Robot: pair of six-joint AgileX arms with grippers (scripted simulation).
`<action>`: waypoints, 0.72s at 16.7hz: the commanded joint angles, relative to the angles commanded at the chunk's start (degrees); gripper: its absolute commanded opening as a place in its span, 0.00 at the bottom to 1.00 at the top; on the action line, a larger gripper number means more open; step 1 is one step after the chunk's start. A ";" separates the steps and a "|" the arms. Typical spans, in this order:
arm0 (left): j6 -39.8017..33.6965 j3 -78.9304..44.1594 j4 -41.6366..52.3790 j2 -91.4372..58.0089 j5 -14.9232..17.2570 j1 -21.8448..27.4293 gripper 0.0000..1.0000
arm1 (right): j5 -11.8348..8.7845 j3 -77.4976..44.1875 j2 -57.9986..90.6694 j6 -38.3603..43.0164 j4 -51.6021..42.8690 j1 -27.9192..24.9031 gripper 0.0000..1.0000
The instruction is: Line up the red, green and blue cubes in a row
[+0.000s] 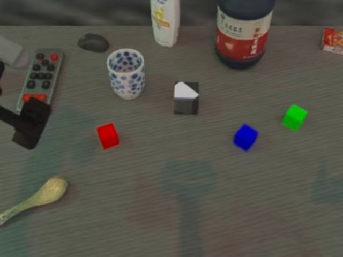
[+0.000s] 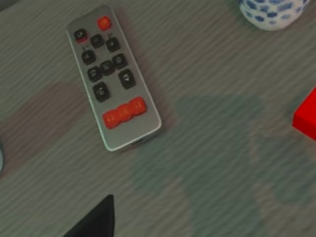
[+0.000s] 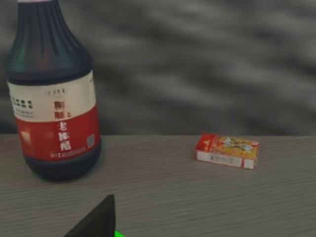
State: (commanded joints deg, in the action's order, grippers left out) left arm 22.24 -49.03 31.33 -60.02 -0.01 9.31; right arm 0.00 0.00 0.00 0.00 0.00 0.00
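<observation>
The red cube [image 1: 107,135] lies left of the table's middle, and its edge also shows in the left wrist view [image 2: 306,118]. On the right lies the blue cube [image 1: 245,137], with the green cube [image 1: 295,116] a little farther right and back. The three cubes stand apart from one another. My left gripper [image 1: 29,126] hovers at the left edge beside the remote, well left of the red cube, holding nothing I can see. My right arm is out of the top view. Its wrist view shows a dark tip of my right gripper [image 3: 98,219] and a sliver of the green cube [image 3: 118,234].
A spotted cup [image 1: 126,73] and a grey, black and white block [image 1: 186,97] stand behind the cubes. A remote [image 1: 40,77], a dark oval object [image 1: 93,42] and a spoon [image 1: 37,198] lie at the left. A white bottle [image 1: 165,21], a dark bottle [image 1: 244,32] and a small red box [image 1: 333,40] line the back.
</observation>
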 joint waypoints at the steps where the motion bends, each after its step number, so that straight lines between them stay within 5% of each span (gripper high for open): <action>1: 2.31 -4.82 3.36 -6.84 -0.05 0.94 1.00 | 0.00 0.00 0.00 0.00 0.00 0.00 1.00; 12: 21.87 -47.85 31.17 -60.71 0.08 9.16 1.00 | 0.00 0.00 0.00 0.00 0.00 0.00 1.00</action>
State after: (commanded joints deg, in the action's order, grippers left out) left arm 44.11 -96.88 62.50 -120.73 0.07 18.46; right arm 0.00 0.00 0.00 0.00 0.00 0.00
